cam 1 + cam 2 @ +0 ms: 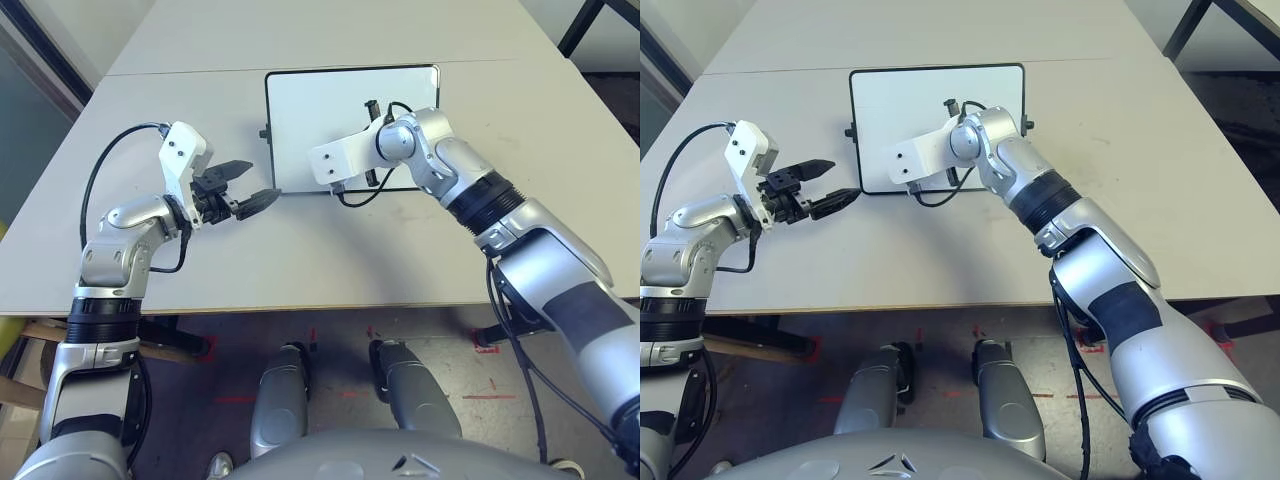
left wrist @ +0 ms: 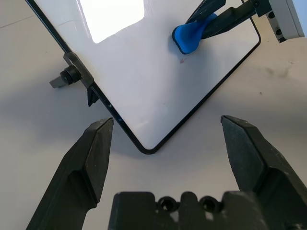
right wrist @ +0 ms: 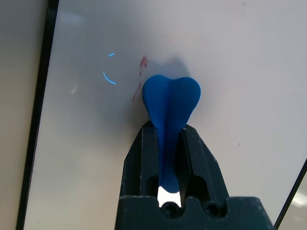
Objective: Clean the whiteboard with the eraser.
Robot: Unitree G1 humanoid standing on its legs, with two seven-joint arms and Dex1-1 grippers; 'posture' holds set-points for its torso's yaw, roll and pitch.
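Lying flat on the pale grey desk (image 1: 330, 250), the rectangular whiteboard with its thin black frame and rounded corners (image 1: 320, 110) sits toward the far middle of the surface, with a small black knob (image 1: 264, 133) projecting from its short side on the robot's left. The board's surface is almost wholly white; a few faint red flecks (image 3: 142, 62) remain just beside the eraser's head in the right wrist view.

The right end effector (image 3: 165, 143) is clamped on the small bright blue eraser (image 3: 171, 103), its two black fingers pinching the narrow waist of the block so that the broad, heart-shaped end sticks out past the fingertips. That blue end rests against the whiteboard, nearer the board's near long edge than its far one. From the head camera the right arm reaches in over the near part of the board, its white wrist housing hiding the eraser.

The left end effector (image 1: 241, 188) hovers over bare desk just off the board's near left corner, pointing toward it. Its black fingers (image 2: 93, 158) stand wide apart with nothing between them, and in the left wrist view that rounded corner of the frame lies ahead of the gap without touching either finger.
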